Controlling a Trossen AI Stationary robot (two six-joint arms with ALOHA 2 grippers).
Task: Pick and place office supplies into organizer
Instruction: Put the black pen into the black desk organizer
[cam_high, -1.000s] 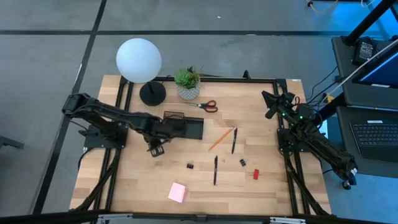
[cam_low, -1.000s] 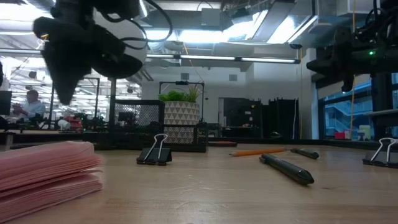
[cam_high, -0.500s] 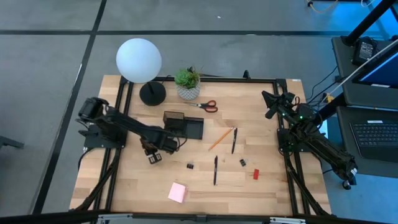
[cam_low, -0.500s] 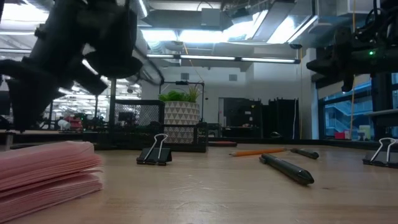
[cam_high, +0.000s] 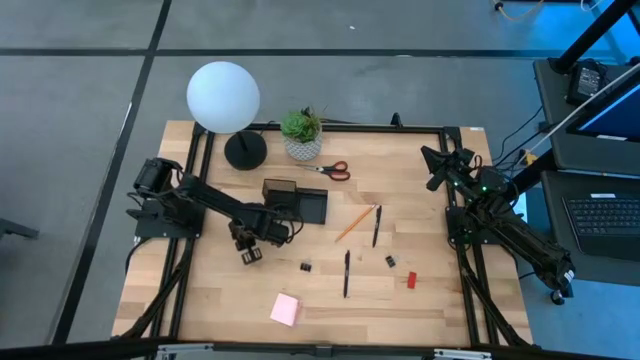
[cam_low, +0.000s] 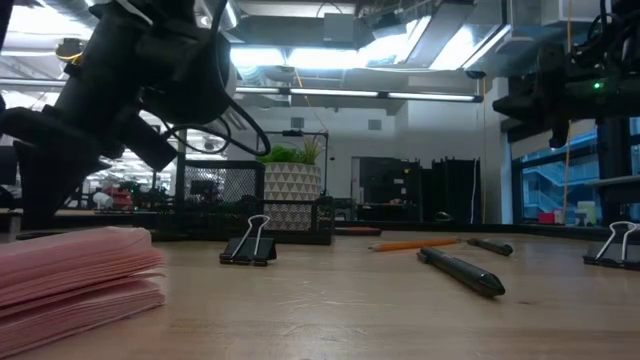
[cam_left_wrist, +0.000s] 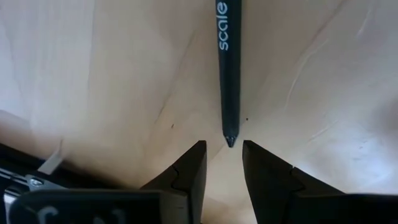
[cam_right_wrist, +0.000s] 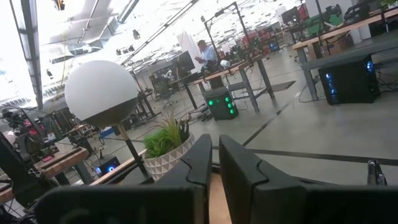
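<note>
- The organizer (cam_high: 296, 201) stood on the desk (cam_high: 230, 300) a little toward 11 o'clock from the desk's centre, its taller section on the side toward the lamp base (cam_high: 245, 151).
- The left arm's fingers (cam_left_wrist: 198, 163) stood slightly parted and grasped nothing; they pointed down at the desk, with the tip of a black pen (cam_left_wrist: 227, 68) just beyond the gap between them.
- Seen from above, the left gripper (cam_high: 248, 250) hung low at about 8 o'clock from the organizer, just beside it.
- An orange pencil (cam_high: 353, 222) and a second black pen (cam_high: 376, 226) lay side by side at 4 o'clock from the organizer, near it.
- Red-handled scissors (cam_high: 335, 170) lay at 1 o'clock from the organizer, beside the potted plant (cam_high: 301, 133).
- Another black pen (cam_high: 346, 273), two black clips (cam_high: 306, 267) (cam_high: 391, 261) and a small red block (cam_high: 411, 280) were scattered toward 5 o'clock.
- The pink sticky-note pad (cam_high: 285, 309) lay near the desk's 6 o'clock edge, well apart from the organizer.
- The right gripper (cam_high: 436, 168) waited above the desk's 2 o'clock corner, its fingers (cam_right_wrist: 239, 165) nearly closed and grasping nothing.
- A person (cam_right_wrist: 204, 53) was at a bench in the room beyond.
</note>
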